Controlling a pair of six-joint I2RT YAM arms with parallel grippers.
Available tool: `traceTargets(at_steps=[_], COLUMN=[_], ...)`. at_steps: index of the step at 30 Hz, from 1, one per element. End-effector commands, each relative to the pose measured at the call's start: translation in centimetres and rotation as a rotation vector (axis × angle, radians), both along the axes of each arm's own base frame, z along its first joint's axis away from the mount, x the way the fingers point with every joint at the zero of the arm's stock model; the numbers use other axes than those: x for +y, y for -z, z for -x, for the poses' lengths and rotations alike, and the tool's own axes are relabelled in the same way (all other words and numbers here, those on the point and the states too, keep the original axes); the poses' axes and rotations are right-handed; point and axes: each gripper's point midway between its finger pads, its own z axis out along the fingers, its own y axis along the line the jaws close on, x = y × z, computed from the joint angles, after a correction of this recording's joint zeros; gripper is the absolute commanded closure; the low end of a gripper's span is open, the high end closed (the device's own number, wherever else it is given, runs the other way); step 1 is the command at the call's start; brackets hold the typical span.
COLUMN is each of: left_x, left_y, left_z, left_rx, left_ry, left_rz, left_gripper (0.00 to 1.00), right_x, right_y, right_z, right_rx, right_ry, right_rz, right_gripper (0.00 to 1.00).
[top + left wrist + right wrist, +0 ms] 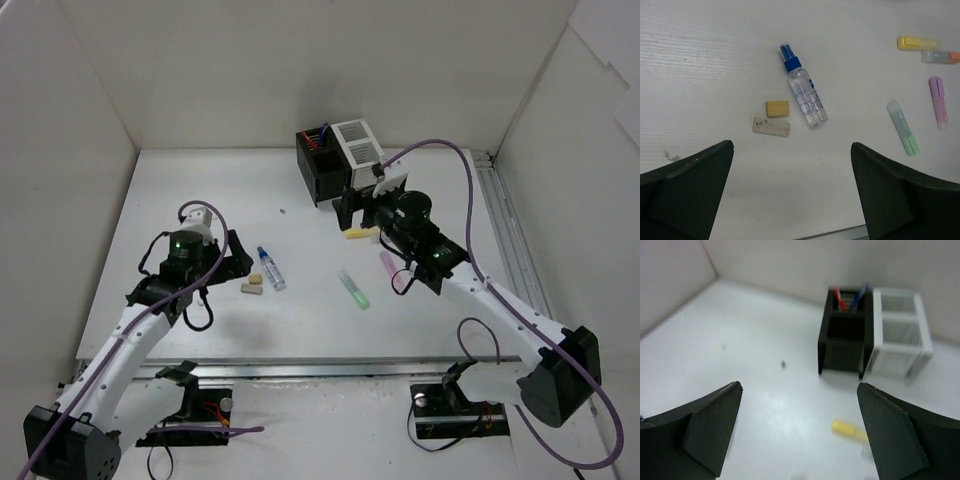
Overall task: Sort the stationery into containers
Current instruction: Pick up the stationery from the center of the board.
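The black box [842, 347] and the white mesh box [897, 340] stand joined side by side near the back wall [300, 70], right of centre. A red pen [839, 299] and a blue pen [857, 297] stand upright in the black box's rear compartment. Just in front of the boxes a yellow highlighter [912, 43] lies flat with an orange highlighter [939, 56] close beside it. Nearer to me, the pink highlighter [938, 102] and green highlighter [903, 127] lie apart from each other. Further left, a blue-capped spray bottle [804, 86] lies on its side, with a tan eraser [777, 108] and a grey eraser [771, 126] just beside it, the two nearly touching. My right gripper [800, 387] hangs over the yellow highlighter facing the boxes, jaws spread wide with nothing between them. My left gripper [792, 147] is spread wide too, holding nothing, above the table [200, 190] near the erasers. There is broad bare tabletop to the left of the boxes and along the left wall. On the right, a metal rail [505, 230] runs along the table's edge.
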Motion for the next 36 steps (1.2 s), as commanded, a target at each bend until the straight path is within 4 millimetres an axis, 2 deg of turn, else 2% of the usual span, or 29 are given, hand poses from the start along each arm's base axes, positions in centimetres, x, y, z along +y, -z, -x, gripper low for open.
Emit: traceTargets(at_steps=[1,2,6,9,10,11,12,13,15,16,19,22,23,27,29,30,31,33,35,36], left_x=[-1.5,-1.7,-2.0,-2.4,-2.8,-2.0,-2.2,-2.0,-2.1,-2.0,-1.8,-1.8,-1.7,-1.7,-1.9,-2.1,-2.5,-3.2,-5.2,-6.0], left_y=[-2.9,-3.0,-2.1,-1.6,-1.3,-1.1,-1.1,-1.0,-1.0,-0.9,-0.6,-0.2,0.0,0.2,0.1,-0.1,-0.4,-1.0,-1.6,-2.3], left_z=[-0.9,-1.0,-1.3,-1.0,-0.6,-0.8,-0.7,-0.5,-0.3,-0.2,-0.1,0.2,0.2,0.1,0.0,-0.3,-0.4,-0.9,-0.9,-1.3], left_rx=[-0.068,-0.068,-0.013,0.007,0.018,0.014,0.014,0.017,0.012,0.017,0.027,0.038,0.04,0.04,0.034,0.018,0.008,-0.035,-0.057,-0.091], left_ry=[0.042,0.043,0.019,0.021,0.03,-0.005,-0.003,-0.012,-0.007,-0.009,-0.013,-0.011,-0.014,-0.014,-0.001,0.015,0.033,0.091,0.202,0.241], left_rz=[0.003,-0.004,-0.029,-0.045,-0.043,-0.066,-0.069,-0.071,-0.075,-0.08,-0.091,-0.103,-0.107,-0.111,-0.108,-0.111,-0.102,-0.105,-0.065,-0.045], left_gripper=[0.0,0.0,0.0,0.0,0.0,0.0,0.0,0.0,0.0,0.0,0.0,0.0,0.0,0.0,0.0,0.0,0.0,0.0,0.0,0.0], right_x=[-3.8,-4.7,-4.0,-3.5,-3.2,-2.9,-2.2,-2.0,-1.3,-1.2,-0.3,-0.4,-0.5,-0.8,-0.9,-0.8,-0.9,-0.1,0.9,1.3], right_y=[9.1,11.6,16.2,18.7,20.6,21.5,22.2,23.8,24.4,25.6,26.7,28.5,29.2,29.6,29.3,29.0,28.8,27.7,26.8,25.4], right_z=[3.6,5.0,7.5,8.6,9.1,9.5,10.1,10.3,9.9,9.8,9.2,9.6,9.8,9.7,9.6,9.8,9.8,10.3,11.1,11.2], right_rx=[0.372,0.454,0.593,0.709,0.767,0.798,0.82,0.859,0.862,0.885,0.911,0.959,0.976,0.984,0.976,0.968,0.962,0.928,0.863,0.79], right_ry=[0.196,0.212,0.135,0.107,0.093,0.074,0.038,0.032,0.018,0.021,0.006,0.013,0.019,0.039,0.036,0.024,0.012,-0.077,-0.214,-0.268], right_rz=[0.159,0.214,0.302,0.376,0.42,0.442,0.457,0.488,0.518,0.549,0.574,0.592,0.605,0.617,0.619,0.62,0.625,0.628,0.677,0.703], right_gripper=[0.02,0.02,0.02,0.02,0.02,0.02,0.02,0.02,0.03,0.06,0.13,0.24,0.37,0.59,0.64,0.73,0.78,0.89,0.94,0.97])
